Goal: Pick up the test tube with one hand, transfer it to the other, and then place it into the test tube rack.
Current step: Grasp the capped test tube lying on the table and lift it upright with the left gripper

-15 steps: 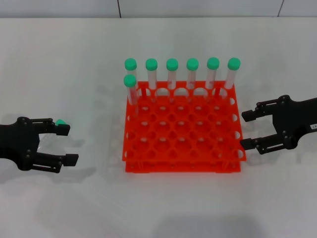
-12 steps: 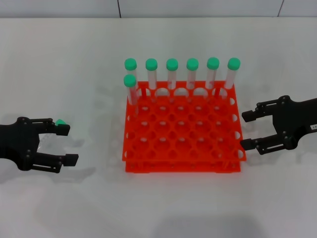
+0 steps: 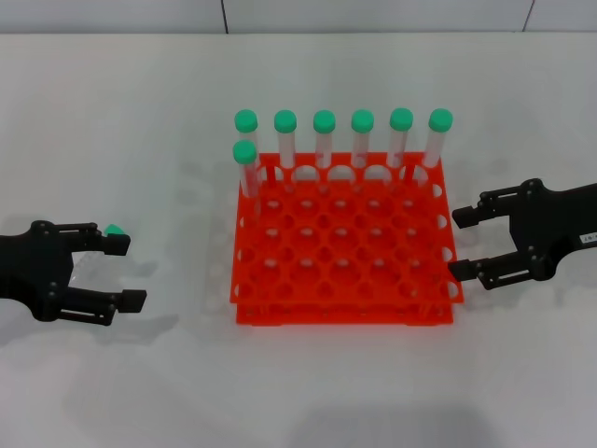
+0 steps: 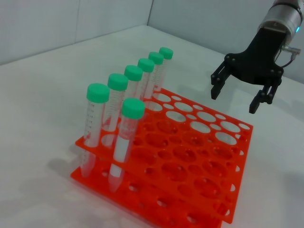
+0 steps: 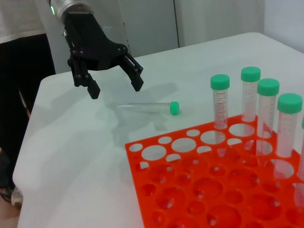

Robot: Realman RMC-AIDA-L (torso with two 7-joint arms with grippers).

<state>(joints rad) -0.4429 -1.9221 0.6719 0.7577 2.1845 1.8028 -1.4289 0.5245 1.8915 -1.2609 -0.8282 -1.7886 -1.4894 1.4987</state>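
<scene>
The test tube (image 5: 147,107) lies flat on the white table to the left of the rack. In the head view its green cap (image 3: 114,230) and part of its clear body show behind my left gripper. My left gripper (image 3: 128,273), with the green ring light, is open and hovers over the tube without touching it; it also shows in the right wrist view (image 5: 115,88). The orange-red test tube rack (image 3: 345,315) stands at the centre and also shows in both wrist views (image 4: 156,205) (image 5: 142,178). My right gripper (image 3: 456,245), white-labelled, is open and empty just right of the rack (image 4: 235,99).
Seven green-capped tubes (image 3: 324,135) stand upright in the rack: six in the far row and one at the left end of the second row (image 4: 124,137). The rack's other holes are empty. A person stands beyond the table's left end (image 5: 23,71).
My right gripper has edged slightly toward the rack. My left gripper has barely shifted. The tube lies where it was.
</scene>
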